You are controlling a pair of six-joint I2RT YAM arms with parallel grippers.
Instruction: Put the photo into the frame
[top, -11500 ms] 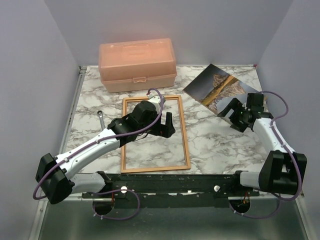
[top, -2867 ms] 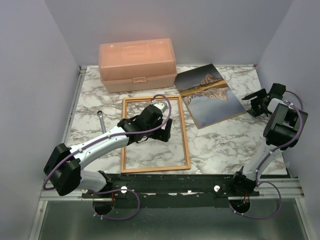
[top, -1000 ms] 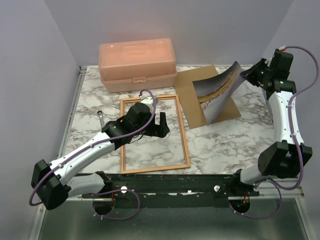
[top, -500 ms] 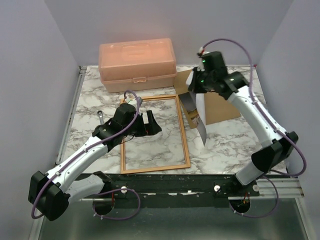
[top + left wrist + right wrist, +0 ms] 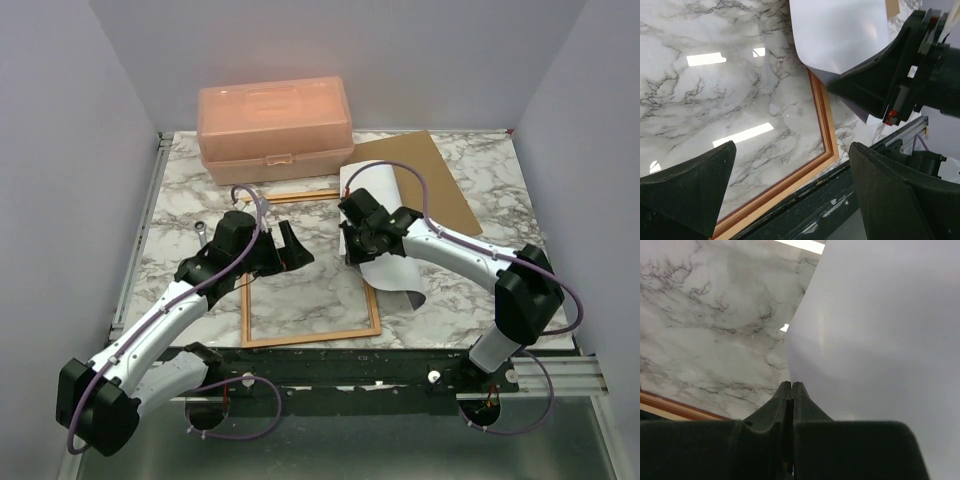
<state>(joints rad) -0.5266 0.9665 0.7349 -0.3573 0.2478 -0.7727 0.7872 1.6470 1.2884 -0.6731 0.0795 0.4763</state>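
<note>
Jaws on the right arm (image 5: 450,250) are pinched shut on one edge of the photo (image 5: 375,195). I think that is so the thin sheet can be carried and laid down without slipping away. The photo is white side up (so the mountain picture must face down, though I can't see it). That looks like the way it should go if the frame (image 5: 305,335) is lying face down, but I can't tell which side of the frame is up.

The photo hangs over the right rail of the frame. Part of it is over the opening and part is over the bare desk (image 5: 470,280). It bends like a little hill, and its near corner droops toward the desk just outside the frame.

Its long side runs from the far end of the desk to the near end, almost like the frame's long sides. It slants a bit, with the near end leaning right. I'd say it has to go left and straighten up before it drops in.

Jaws on the left arm (image 5: 170,310) are wide open and hold nothing. They hover over about the middle of the frame's opening, maybe ready to help flatten the sheet.

The brown board (image 5: 440,180) lies beyond, out of the way.
</note>
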